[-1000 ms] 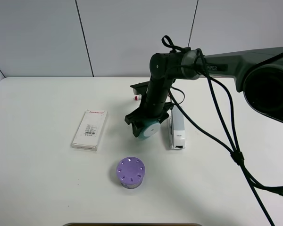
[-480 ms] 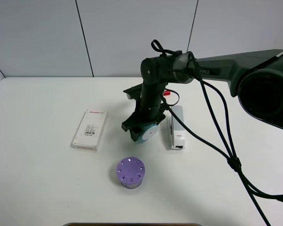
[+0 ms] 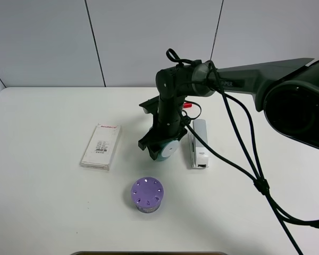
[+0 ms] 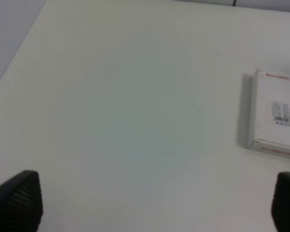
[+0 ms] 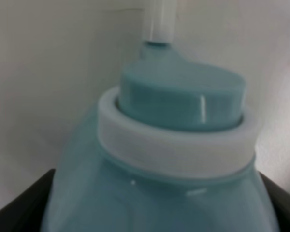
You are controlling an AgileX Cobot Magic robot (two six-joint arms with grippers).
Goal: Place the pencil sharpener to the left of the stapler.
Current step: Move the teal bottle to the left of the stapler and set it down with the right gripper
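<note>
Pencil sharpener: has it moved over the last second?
Barely. The pencil sharpener, held in the right gripper, is still beside the stapler.

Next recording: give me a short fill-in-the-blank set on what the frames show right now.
The right end effector is ___ on the pencil sharpener.
In the exterior high view, the pencil sharpener is to the ___ of the stapler.
The cylinder with holes on top is ___.
The left end effector, fingers wide apart, is ___.
Missing words: shut, left, purple, open.
</note>
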